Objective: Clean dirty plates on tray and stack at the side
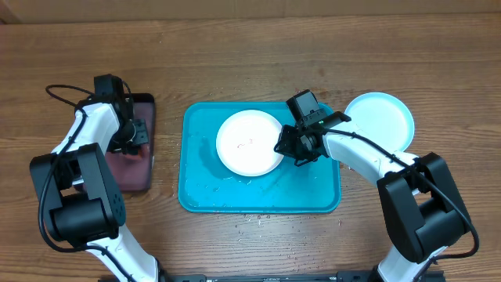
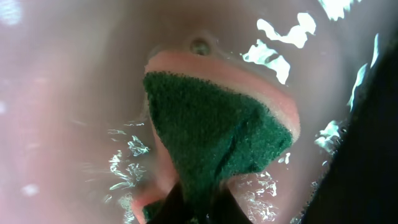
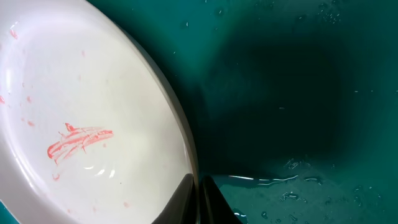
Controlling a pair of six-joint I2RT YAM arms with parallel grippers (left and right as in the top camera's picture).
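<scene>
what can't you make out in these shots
- Overhead: the left hand covers the sponge and part of the dark tray.
- Left wrist: the bottom edge cuts off most of the hand's fingers; the surroundings are blurred.
- Right wrist: the white plate runs off the left edge; whether the right hand pinches its rim is unclear.

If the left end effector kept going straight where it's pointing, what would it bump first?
Likely the sponge it pinches, right ahead of the left end effector; behind that, the wet pinkish floor of the small tray. Depth is unclear.
</scene>
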